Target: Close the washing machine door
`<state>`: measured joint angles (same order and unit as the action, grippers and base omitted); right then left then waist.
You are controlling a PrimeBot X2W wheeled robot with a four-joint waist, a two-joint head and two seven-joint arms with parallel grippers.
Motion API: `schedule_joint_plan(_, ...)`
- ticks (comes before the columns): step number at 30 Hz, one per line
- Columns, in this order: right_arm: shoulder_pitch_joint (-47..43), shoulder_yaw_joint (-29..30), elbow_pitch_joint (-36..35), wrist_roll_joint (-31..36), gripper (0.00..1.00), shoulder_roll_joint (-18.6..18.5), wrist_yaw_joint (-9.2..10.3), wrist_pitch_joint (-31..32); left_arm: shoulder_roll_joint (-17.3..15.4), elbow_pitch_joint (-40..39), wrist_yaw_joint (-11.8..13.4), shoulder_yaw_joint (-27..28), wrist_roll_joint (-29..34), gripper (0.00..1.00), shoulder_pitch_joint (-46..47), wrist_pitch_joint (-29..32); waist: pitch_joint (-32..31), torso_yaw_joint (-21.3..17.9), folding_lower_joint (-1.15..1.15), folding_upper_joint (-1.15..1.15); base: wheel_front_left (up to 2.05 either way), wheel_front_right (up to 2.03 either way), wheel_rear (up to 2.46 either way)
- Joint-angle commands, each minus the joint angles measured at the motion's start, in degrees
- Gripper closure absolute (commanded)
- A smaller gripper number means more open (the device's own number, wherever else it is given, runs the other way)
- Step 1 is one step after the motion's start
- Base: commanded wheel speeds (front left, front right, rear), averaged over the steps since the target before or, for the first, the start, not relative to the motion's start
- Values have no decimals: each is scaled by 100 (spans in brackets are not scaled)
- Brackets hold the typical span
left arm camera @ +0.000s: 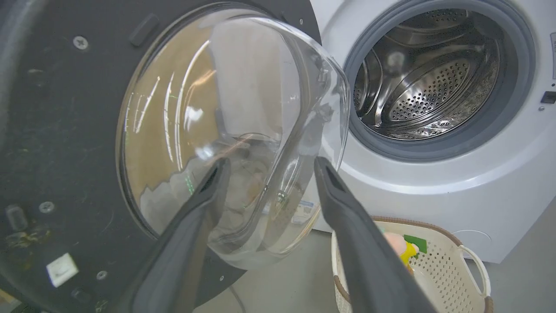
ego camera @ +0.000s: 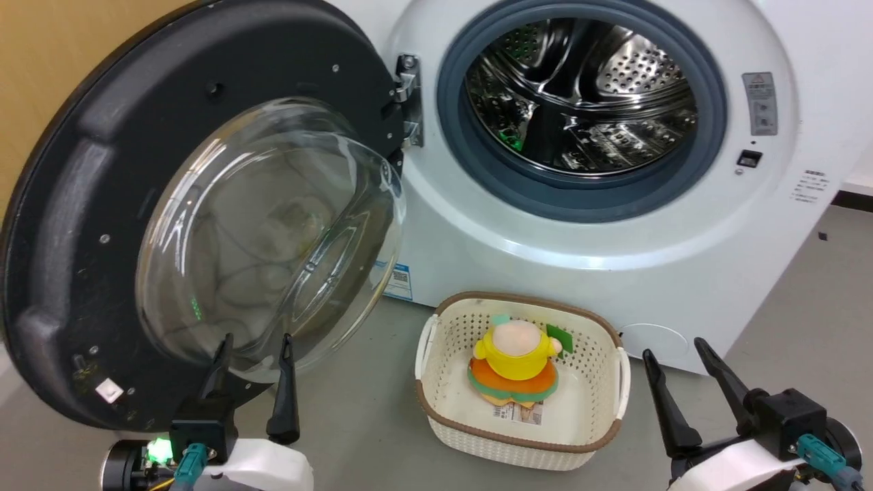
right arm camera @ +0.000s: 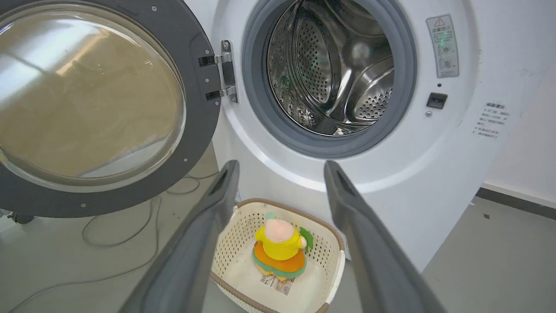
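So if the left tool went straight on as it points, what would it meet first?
The left tool would most likely meet the bulging glass of the washing machine door, directly ahead of its open fingers; the remaining gap is hard to judge.

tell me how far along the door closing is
Done: nothing, the door stands wide open. In hand: the open left gripper points at the door's glass, contact unclear. Left: swing the door onto the washing machine and latch it. The right gripper is open, holding nothing.

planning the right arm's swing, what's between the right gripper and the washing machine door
Head view: a cream basket holding a plush toy sits between the right gripper and the door.
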<state>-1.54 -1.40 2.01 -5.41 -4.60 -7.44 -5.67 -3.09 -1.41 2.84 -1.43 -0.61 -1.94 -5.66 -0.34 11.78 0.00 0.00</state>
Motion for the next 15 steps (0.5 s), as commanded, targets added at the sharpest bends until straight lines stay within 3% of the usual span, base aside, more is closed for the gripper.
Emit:
schedule_joint_plan(1,19,-31,35,-62,0,-50,-2,-51,-30,-41,38,9,-18,0,-72,-52,10,46,0,0,0,0,0)
schedule_joint_plan(15,230,-293,220,-276,0,-209,-2,-219,-21,-242,209,38,-54,0,-213,-220,75,420,0,0,0,0,0)
